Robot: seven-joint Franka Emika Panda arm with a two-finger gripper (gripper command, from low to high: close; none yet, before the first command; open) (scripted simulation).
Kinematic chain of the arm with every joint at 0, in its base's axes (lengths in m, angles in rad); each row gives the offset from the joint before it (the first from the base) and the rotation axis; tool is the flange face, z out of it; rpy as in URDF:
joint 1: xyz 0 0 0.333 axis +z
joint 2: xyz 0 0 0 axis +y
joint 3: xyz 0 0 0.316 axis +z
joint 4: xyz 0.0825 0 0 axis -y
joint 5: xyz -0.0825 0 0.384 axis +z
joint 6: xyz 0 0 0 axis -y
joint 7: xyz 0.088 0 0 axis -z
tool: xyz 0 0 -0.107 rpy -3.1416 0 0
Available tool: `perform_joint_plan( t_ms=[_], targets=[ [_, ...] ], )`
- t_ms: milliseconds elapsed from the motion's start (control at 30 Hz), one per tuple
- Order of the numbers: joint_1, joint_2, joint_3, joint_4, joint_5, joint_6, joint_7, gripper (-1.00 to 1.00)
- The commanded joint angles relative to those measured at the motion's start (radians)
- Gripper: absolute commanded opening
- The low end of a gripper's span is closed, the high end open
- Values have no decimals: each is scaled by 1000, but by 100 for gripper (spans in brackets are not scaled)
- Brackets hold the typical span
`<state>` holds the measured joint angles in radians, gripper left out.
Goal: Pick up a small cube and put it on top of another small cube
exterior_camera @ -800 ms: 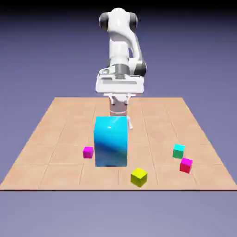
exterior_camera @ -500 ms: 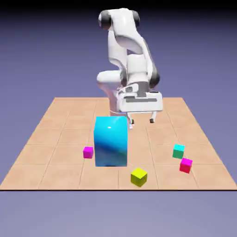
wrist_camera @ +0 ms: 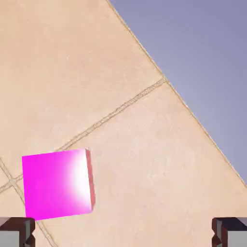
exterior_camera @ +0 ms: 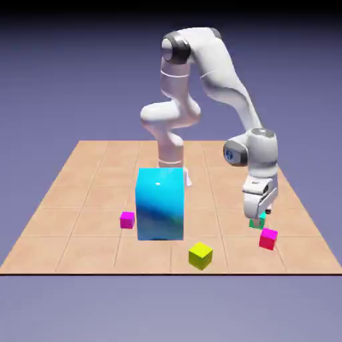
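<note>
pink-red cube (wrist_camera: 57,184) lower left, hand view | likely light, rigid, slick; grip opposite flat faces | jaws apart, empty | teal cube (exterior_camera: 256,224) near

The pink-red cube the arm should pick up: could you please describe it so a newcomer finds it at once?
Start at the big blue block mid-table and look toward the exterior view's right, below the open gripper. There sits the pink-red cube, tiny, beside a teal cube; the similar cube left of the block is purpler magenta.
</note>
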<state>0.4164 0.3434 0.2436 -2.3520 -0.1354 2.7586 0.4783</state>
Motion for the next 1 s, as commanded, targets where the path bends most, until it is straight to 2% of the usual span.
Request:
perform_joint_plan(
  t_ms=[0, 233, 267, 467, 967],
  targets=[
    [3, 7, 2, 4, -1, -2, -2, 0],
    [76, 196, -82, 60, -63, 132, 45, 0],
    [76, 196, -82, 60, -63, 132, 45, -100],
    [6, 15, -1, 6, -4, 3, 0, -100],
    [529, -349, -354, -302, 258, -55, -551, -100]
  ],
)
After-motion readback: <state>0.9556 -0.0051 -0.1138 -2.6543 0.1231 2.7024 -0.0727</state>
